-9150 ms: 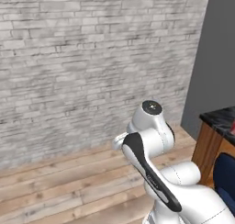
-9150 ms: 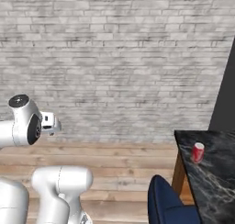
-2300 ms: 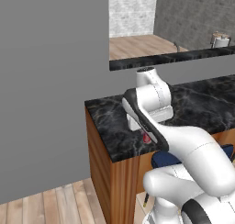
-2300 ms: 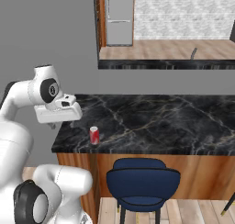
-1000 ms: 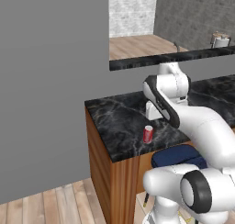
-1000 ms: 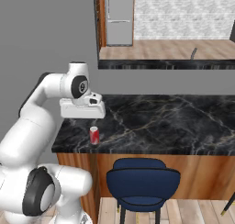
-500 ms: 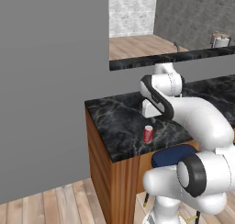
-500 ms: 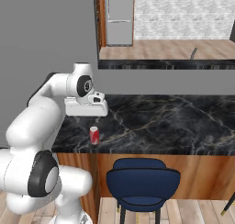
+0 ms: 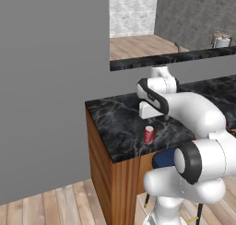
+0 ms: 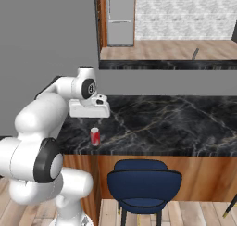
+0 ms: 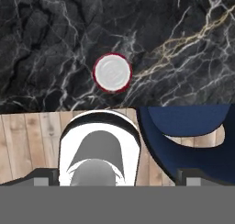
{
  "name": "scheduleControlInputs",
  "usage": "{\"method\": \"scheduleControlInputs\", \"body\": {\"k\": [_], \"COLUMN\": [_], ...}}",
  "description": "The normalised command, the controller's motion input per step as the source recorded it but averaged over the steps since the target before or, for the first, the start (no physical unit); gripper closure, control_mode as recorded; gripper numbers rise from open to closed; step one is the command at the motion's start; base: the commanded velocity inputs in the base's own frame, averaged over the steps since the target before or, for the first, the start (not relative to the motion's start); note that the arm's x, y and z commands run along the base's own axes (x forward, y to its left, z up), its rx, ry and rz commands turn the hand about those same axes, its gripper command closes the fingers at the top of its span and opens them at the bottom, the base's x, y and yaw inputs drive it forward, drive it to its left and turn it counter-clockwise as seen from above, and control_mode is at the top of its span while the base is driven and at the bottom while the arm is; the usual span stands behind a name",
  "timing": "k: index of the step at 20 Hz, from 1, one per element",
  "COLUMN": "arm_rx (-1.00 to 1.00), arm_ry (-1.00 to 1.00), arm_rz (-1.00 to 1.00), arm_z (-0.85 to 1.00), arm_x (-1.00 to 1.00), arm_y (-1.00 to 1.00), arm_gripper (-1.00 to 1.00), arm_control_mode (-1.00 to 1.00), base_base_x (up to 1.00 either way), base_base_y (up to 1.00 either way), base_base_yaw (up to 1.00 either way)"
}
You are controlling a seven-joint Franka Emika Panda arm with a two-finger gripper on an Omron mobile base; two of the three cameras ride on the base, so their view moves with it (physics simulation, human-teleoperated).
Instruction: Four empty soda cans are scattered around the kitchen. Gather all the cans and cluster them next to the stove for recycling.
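Observation:
One red soda can [image 9: 148,134] [image 10: 95,137] with a silver top stands upright near the front corner of the black marbled counter [image 10: 166,123]. My gripper [image 10: 90,118] [image 9: 150,120] hangs a little above the counter, just in front of the can and pointing down. In the hand view the can's round top [image 11: 112,72] lies ahead of my gripper [image 11: 118,176], outside the fingers. The fingertips [image 11: 46,176] stand wide apart with nothing between them, so the gripper is open. The stove is out of view.
A blue chair [image 10: 143,183] [image 9: 163,158] is tucked under the counter's front edge beside my base. A tall grey wall [image 9: 50,81] closes the left side. A raised dark ledge [image 10: 166,65] runs behind the counter. Wood plank floor [image 9: 55,205] lies below.
Since the oldest frames the base has driven from a brick wall to this counter. Over the last second the arm has folded lower, and the hand has hardly shifted above the can.

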Motion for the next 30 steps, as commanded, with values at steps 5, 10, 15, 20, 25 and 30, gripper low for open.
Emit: {"method": "scheduleControlInputs", "body": {"k": [5,10,15,20,25,30], "arm_rx": [0.0,0.0,0.0,0.0,0.01,0.06], "arm_ry": [-0.01,-0.02,-0.05,-0.14,-0.17,-0.14], "arm_rz": [0.0,0.0,0.0,0.0,0.0,0.0], "arm_z": [-0.2,-0.17,-0.12,-0.17,-0.2,-0.21], "arm_x": [0.25,0.3,0.27,0.18,0.1,0.0], "arm_y": [0.01,0.01,0.03,0.06,0.03,0.0], "arm_gripper": [-1.0,-1.0,-1.0,-1.0,-1.0,-1.0], "arm_control_mode": [-1.0,-1.0,-1.0,-1.0,-1.0,-1.0], "base_base_x": [0.0,0.0,0.0,0.0,0.0,0.0], "base_base_y": [0.0,0.0,0.0,0.0,0.0,0.0], "base_base_yaw": [0.0,0.0,0.0,0.0,0.0,0.0]}}
